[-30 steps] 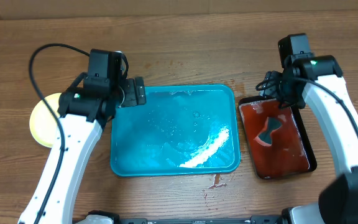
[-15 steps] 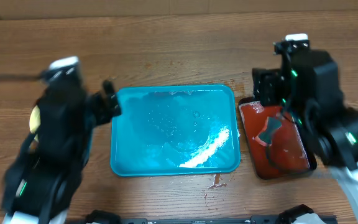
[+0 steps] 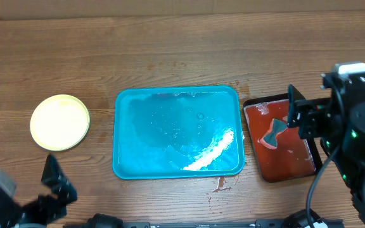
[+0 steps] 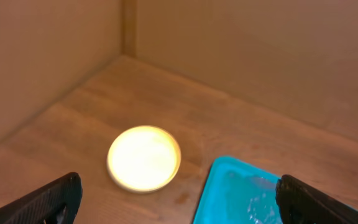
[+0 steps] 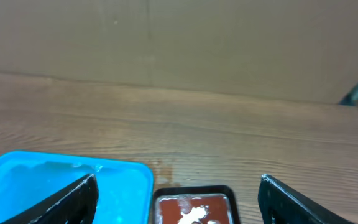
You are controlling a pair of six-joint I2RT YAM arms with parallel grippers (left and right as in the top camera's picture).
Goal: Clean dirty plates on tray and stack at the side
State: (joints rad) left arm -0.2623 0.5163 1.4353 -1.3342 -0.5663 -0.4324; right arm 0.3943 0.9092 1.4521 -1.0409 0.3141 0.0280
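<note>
1. The turquoise tray lies in the middle of the tabletop. No plate is on it and its floor is only wet and glossy, so clearing it looks done.
2. The plates sit at 9 o'clock from the tray, apart from it. One pale yellow disc shows, clean on top. I cannot tell whether others lie beneath, so a stack of three is unconfirmed.
3. At 3 o'clock, just beside the tray, one black-rimmed red tray holds one grey-blue wiping pad.
4. The left fingers are spread wide and empty, and the right fingers likewise. Little seems left to do.
</note>
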